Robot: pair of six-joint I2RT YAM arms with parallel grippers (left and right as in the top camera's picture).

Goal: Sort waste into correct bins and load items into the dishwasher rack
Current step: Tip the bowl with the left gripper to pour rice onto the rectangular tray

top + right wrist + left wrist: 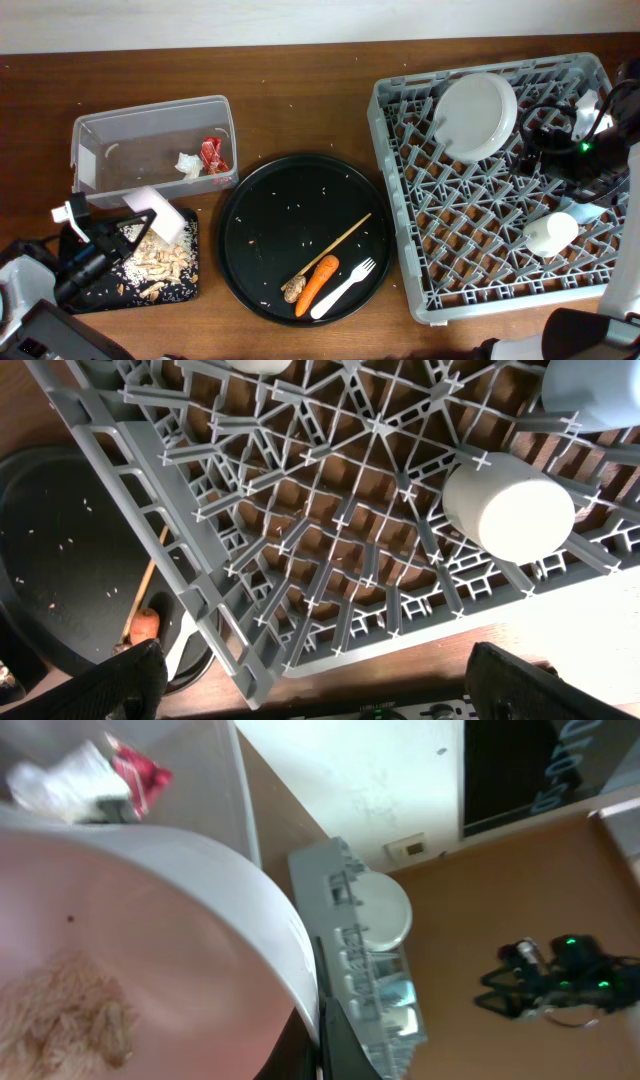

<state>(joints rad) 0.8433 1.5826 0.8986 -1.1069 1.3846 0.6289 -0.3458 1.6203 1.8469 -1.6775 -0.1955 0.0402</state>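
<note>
Overhead: left jaws clamped on the pale round plate (155,212), tipped over the flat black tray (195,285) at lower left. Dumping rice scraps (160,262) looks like the step; next, the plate wants carrying right to the dishwasher rack (395,200). Left wrist: scraps cling to the plate; pale writing upper right, unreadable. Right wrist: right jaws wide apart, empty, above the rack near the cream cup (510,505).

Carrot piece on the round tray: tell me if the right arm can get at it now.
Probably yes. The right end effector is open and empty above the rack, and the carrot piece lies uncovered; the fork, a wooden stick and a small tan lump lie close beside it.
</note>
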